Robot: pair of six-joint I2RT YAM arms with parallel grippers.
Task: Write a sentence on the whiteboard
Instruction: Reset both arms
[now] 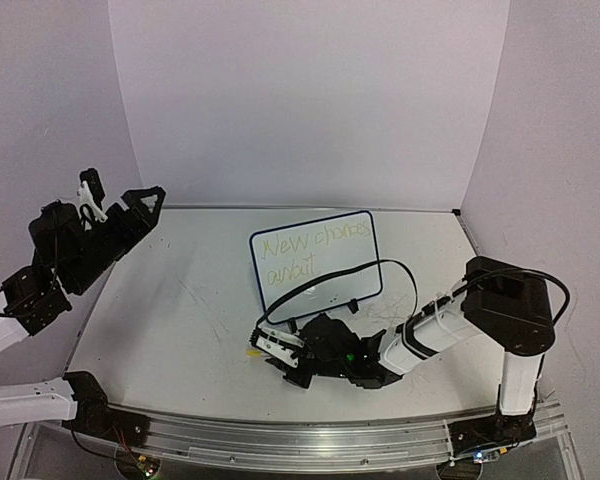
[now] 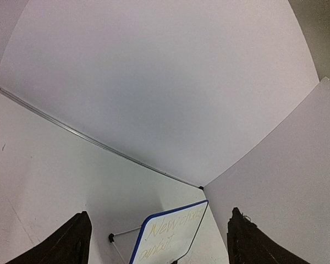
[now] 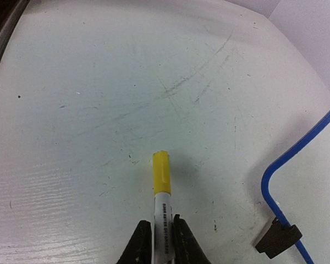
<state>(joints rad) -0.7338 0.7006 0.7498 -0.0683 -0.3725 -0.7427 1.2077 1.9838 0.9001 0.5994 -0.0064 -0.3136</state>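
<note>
We find the whiteboard [image 1: 315, 258] standing tilted at the far centre of the table [image 1: 170, 300], propped on its black feet. The sentence [image 1: 310, 244] occupies the upper left of the board in two pale yellow lines. The first line reads roughly "New chores"; we cannot read the second with certainty.

The right gripper [image 1: 278, 356] sits low over the table, near and just in front of the board's near-left corner. Its fingers [image 3: 142, 242] are clamped on the white barrel of a marker [image 3: 161, 187]. The yellow cap points away from the gripper, toward the left of the table. We cannot tell whether the cap touches the tabletop. In the right wrist view the board's blue frame and one foot [image 3: 276, 238] lie just to the right of the marker.

A black cable [image 1: 325, 280] arcs from the right arm across the lower front of the board.

The left gripper [image 1: 120, 203] is raised at the far left, well apart from the board, with its fingers spread and nothing between them.
</note>
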